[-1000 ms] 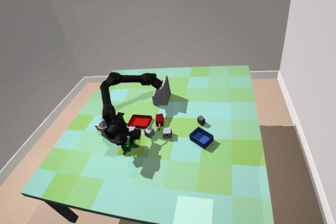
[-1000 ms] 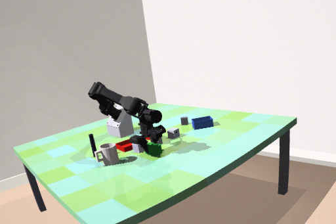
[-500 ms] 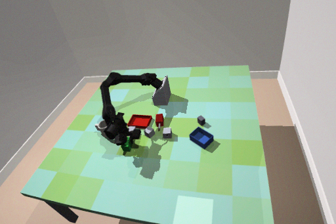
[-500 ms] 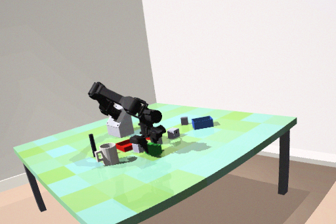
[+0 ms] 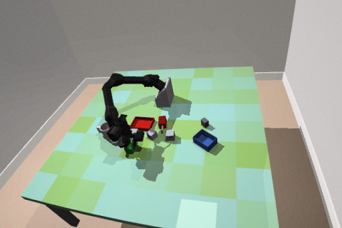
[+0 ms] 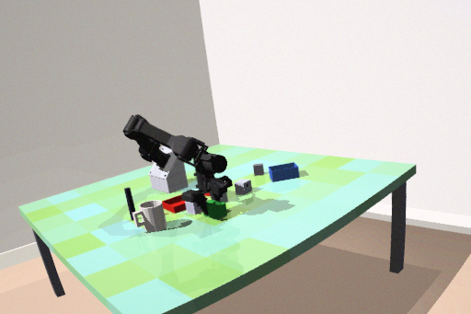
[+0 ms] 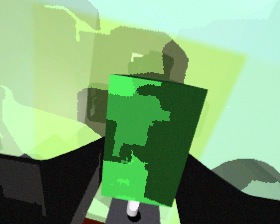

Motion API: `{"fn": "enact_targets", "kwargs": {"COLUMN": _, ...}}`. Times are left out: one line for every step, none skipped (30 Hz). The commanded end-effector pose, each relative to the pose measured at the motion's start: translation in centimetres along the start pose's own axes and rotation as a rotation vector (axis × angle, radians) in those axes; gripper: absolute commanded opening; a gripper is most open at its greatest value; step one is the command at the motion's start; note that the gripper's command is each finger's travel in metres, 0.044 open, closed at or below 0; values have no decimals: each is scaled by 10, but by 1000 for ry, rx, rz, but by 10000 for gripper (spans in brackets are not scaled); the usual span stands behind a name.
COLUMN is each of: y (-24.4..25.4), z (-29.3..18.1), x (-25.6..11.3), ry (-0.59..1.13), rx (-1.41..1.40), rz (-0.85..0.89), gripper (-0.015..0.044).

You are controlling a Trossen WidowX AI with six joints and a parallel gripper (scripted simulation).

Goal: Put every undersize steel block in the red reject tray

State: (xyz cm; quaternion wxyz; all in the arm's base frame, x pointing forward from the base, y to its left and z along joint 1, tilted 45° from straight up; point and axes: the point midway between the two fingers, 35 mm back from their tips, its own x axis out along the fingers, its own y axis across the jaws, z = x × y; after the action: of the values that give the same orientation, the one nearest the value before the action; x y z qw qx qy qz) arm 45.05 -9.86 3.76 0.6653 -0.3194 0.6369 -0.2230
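My gripper (image 5: 130, 141) (image 6: 210, 199) (image 7: 143, 141) is shut on the green GO gauge (image 5: 129, 147) (image 6: 216, 209) (image 7: 136, 130), low over the table. The gauge's pale pin (image 7: 133, 206) points at the dark hole of a steel block (image 7: 115, 212) (image 6: 191, 208); whether it is inside cannot be told. The top view shows that block mostly hidden by the gripper. Other steel blocks are one (image 5: 152, 134) right of the gripper, one (image 5: 169, 135) (image 6: 243, 187) further right, and a darker one (image 5: 204, 122) (image 6: 258, 169) apart. The red reject tray (image 5: 143, 124) (image 6: 173, 204) shows no block in its visible part.
A red gauge (image 5: 162, 121) with a pin stands between the red tray and the blocks. A blue tray (image 5: 205, 140) (image 6: 283, 172) lies at the right. A mug (image 5: 105, 128) (image 6: 154, 216) is close beside the gripper, with a black upright stick (image 6: 130, 203) behind it.
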Motion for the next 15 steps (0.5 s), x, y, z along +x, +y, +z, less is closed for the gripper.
{"fn": "enact_targets", "kwargs": {"y": -2, "z": 1, "x": -5, "ry": -13, "rx": 4, "rz": -1, "gripper": 0}}
{"fn": "enact_targets", "kwargs": {"y": -3, "z": 0, "x": -5, "ry": -13, "rx": 4, "rz": -1, "gripper": 0}}
{"fn": "enact_targets", "kwargs": {"y": -3, "z": 0, "x": -6, "ry": -13, "rx": 4, "rz": -1, "gripper": 0}}
{"fn": "enact_targets", "kwargs": {"y": -4, "z": -1, "x": -6, "ry": -13, "rx": 4, "rz": -1, "gripper": 0}}
{"fn": "enact_targets", "kwargs": {"y": -5, "z": -2, "x": -7, "ry": -13, "rx": 4, "rz": -1, "gripper": 0}}
{"fn": "enact_targets", "kwargs": {"y": -6, "z": -2, "x": -8, "ry": -13, "rx": 4, "rz": -1, "gripper": 0}}
{"fn": "enact_targets", "kwargs": {"y": -6, "z": -2, "x": -8, "ry": -13, "rx": 4, "rz": -1, "gripper": 0}}
{"fn": "enact_targets", "kwargs": {"y": -6, "z": -2, "x": -8, "ry": -13, "rx": 4, "rz": -1, "gripper": 0}}
{"fn": "enact_targets", "kwargs": {"y": -6, "z": -2, "x": -8, "ry": -13, "rx": 4, "rz": -1, "gripper": 0}}
{"fn": "enact_targets", "kwargs": {"y": -6, "z": -2, "x": -8, "ry": -13, "rx": 4, "rz": -1, "gripper": 0}}
{"fn": "enact_targets", "kwargs": {"y": -7, "z": -1, "x": -8, "ry": -13, "rx": 4, "rz": -1, "gripper": 0}}
{"fn": "enact_targets", "kwargs": {"y": -7, "z": -1, "x": -8, "ry": -13, "rx": 4, "rz": -1, "gripper": 0}}
{"fn": "enact_targets", "kwargs": {"y": -7, "z": -1, "x": -8, "ry": -13, "rx": 4, "rz": -1, "gripper": 0}}
{"fn": "enact_targets", "kwargs": {"y": -7, "z": -1, "x": -8, "ry": -13, "rx": 4, "rz": -1, "gripper": 0}}
{"fn": "enact_targets", "kwargs": {"y": -7, "z": -1, "x": -8, "ry": -13, "rx": 4, "rz": -1, "gripper": 0}}
